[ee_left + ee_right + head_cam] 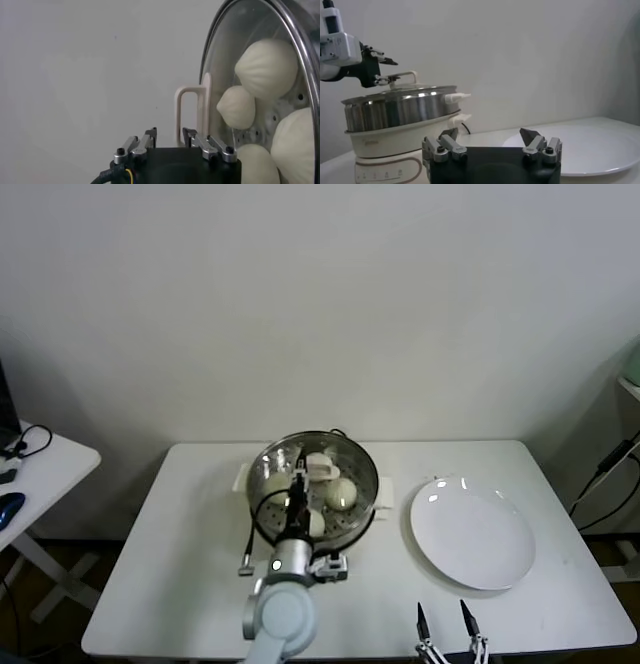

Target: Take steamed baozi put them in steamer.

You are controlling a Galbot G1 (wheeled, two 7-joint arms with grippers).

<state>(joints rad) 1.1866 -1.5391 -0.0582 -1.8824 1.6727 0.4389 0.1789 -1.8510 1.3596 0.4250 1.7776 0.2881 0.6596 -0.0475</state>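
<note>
The steamer (369, 471), a shiny steel basket on a cream base (395, 142), stands at the table's back middle. Several steamed baozi (265, 65) lie inside it, seen through a glass lid (220, 55) that sits on the steamer. The lid's cream handle (191, 107) stands upright just beyond my left gripper (170, 136). That gripper (297, 487) hovers over the steamer, open, with nothing between its fingers. At the table's front edge my right gripper (445, 620) is parked open and empty, and the right wrist view shows it (490, 135) with the steamer off to the left.
A flat white plate (472, 536) lies bare to the right of the steamer, close to my right gripper. The white table (190, 564) has free surface at the left and front. A side table with cables (30, 454) stands far left.
</note>
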